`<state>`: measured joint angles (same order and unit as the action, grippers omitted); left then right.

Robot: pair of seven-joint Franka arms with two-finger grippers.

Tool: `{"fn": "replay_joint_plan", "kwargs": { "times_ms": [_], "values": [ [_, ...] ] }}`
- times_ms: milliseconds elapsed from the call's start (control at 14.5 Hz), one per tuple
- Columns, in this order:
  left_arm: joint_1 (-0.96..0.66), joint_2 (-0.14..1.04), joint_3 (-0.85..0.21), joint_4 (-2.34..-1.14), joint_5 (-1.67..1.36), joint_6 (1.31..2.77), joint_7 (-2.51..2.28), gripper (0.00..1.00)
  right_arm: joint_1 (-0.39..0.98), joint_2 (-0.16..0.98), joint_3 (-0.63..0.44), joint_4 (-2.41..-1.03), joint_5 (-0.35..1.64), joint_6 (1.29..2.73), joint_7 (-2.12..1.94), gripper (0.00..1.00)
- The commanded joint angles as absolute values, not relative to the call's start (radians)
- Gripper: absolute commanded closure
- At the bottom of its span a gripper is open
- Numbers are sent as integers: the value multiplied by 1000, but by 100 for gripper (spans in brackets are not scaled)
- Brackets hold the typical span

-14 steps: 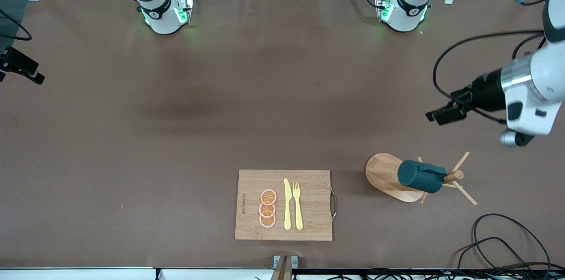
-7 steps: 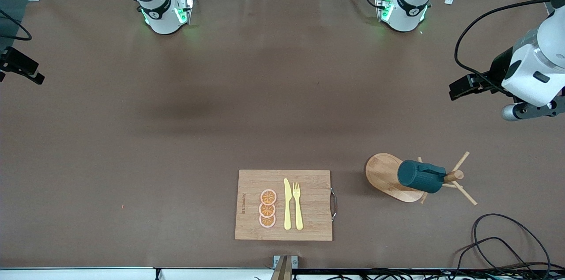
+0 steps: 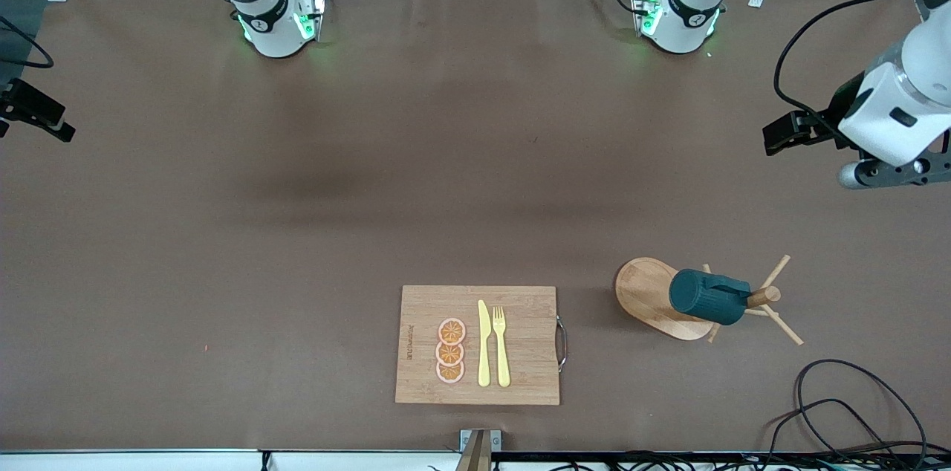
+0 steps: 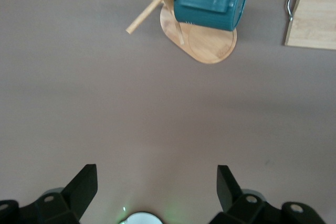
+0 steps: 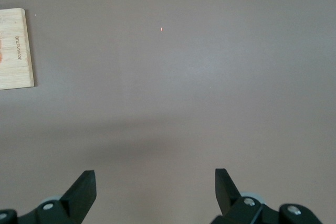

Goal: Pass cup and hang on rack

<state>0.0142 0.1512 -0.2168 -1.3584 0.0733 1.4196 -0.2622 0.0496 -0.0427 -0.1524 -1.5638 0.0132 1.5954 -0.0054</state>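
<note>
Front view, read across. Bamboo cutting board point(image 3: 477, 345) at 6 o'clock on the table point(image 3: 297, 196), carrying three orange slices point(image 3: 450, 351), a yellow knife point(image 3: 484, 343) and a yellow fork point(image 3: 501, 345). The rack point(image 3: 669, 298) stands toward the left arm's end, at about 4 o'clock; the cup point(image 3: 707, 297) hangs on it, mouth tilted sideways. Left end effector point(image 4: 156, 184) is over bare table at 3 o'clock, fingers wide, empty. Right end effector point(image 5: 155, 186), fingers wide and empty, waits over bare table.

Dark teal cup point(image 3: 708, 296), light wood rack point(image 3: 654, 299), yellow cutlery point(image 3: 493, 343), brown table point(image 3: 297, 233).
</note>
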Motion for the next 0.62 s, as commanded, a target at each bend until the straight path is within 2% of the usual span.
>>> {"fn": "replay_joint_plan", "kwargs": {
  "times_ms": [0,552],
  "values": [
    [11,-52,-181,-1638,71,1558,-226,0,57,-46,-155,-1560,0,1588,-8,0],
    [54,-90,-178,-1629,20,1551,-219,0,58,-46,-155,-1560,-2,1588,-8,0]
  ]
}}
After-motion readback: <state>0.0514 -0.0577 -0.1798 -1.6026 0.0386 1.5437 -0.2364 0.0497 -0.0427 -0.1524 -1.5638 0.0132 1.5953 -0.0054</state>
